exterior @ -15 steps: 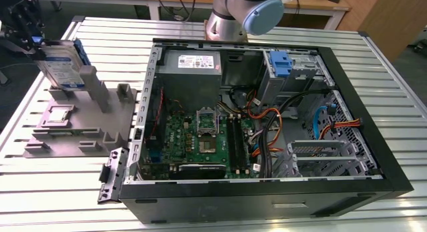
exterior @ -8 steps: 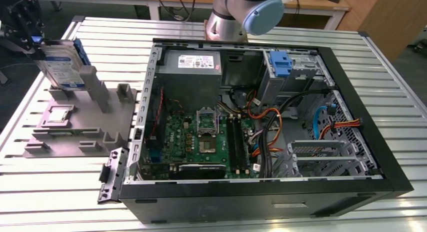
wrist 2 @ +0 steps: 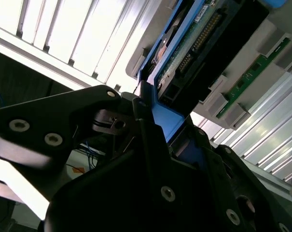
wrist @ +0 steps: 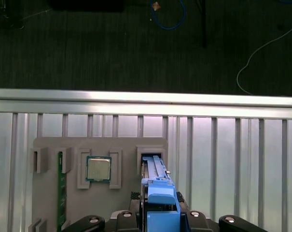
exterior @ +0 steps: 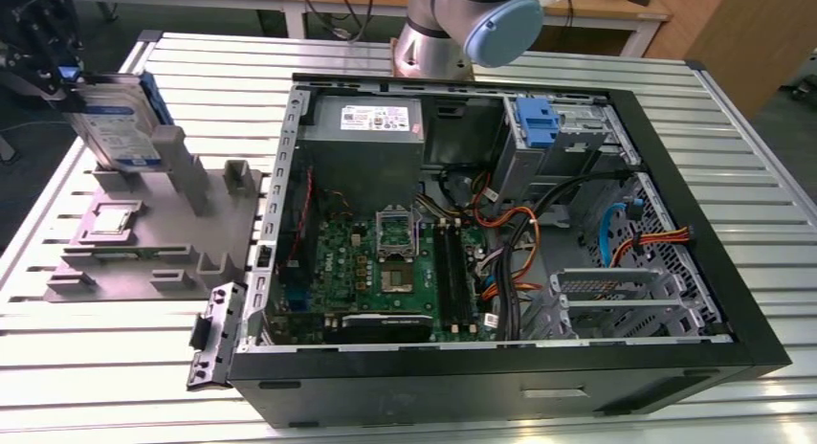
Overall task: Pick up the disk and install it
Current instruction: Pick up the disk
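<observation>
The disk (exterior: 118, 128) stands upright on edge at the exterior view's far left, a silver-grey drive with a white-and-blue label and blue side rails. My gripper (exterior: 61, 78) is shut on its upper end. The lower end is at a slot of the grey holder block (exterior: 141, 243); whether it still sits inside I cannot tell. In the first wrist view the blue rail of the disk (wrist: 158, 186) runs from my gripper (wrist: 160, 215) down to that slot. In the second wrist view the black fingers (wrist 2: 141, 113) clamp the rail, and the disk (wrist 2: 199, 48) shows its green board underside.
The open computer case (exterior: 753, 300) lies on the slatted metal table (exterior: 115, 367), to the exterior view's right of the holder. Inside are a grey power-supply box (exterior: 364, 128), the motherboard (exterior: 383, 262) and a blue bracket (exterior: 539, 123) in a bay. The holder carries a processor chip (wrist: 98, 168) and a memory stick (wrist: 62, 188).
</observation>
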Controlling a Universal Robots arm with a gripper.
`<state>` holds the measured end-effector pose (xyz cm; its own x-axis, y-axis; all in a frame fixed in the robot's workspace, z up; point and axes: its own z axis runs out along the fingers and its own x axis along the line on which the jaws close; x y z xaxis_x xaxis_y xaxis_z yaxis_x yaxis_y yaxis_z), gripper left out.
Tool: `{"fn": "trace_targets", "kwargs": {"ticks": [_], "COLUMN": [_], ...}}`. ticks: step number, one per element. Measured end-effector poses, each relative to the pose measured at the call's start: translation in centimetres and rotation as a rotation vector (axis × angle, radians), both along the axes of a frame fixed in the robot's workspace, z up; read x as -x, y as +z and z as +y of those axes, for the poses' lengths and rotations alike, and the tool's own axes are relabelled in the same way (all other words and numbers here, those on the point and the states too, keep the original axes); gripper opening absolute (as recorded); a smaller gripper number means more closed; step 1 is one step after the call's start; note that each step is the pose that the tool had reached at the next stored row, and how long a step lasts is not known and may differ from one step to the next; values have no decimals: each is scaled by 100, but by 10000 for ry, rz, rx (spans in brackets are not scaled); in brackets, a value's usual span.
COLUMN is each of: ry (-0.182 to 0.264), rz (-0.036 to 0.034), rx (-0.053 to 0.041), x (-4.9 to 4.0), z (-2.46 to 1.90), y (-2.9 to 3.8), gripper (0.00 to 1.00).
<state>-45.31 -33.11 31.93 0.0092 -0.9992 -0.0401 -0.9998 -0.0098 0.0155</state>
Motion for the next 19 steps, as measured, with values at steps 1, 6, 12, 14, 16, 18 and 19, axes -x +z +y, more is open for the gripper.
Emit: {"fn": "trace_targets", "kwargs": {"ticks": [1, 6, 12, 14, 16, 18, 19], "ry": [0, 1, 1, 0, 1, 1, 1], "rz": [-2, -3, -4, -3, -2, -2, -2], "rx": [-1, -1, -1, -1, -1, -1, -1], "x": [0, 0, 0, 0, 0, 0, 0], "z": [0, 0, 0, 0, 0, 0, 0], "y": [6, 43, 59, 63, 64, 67, 69], "gripper": [36, 36, 36, 36, 36, 36, 36]}}
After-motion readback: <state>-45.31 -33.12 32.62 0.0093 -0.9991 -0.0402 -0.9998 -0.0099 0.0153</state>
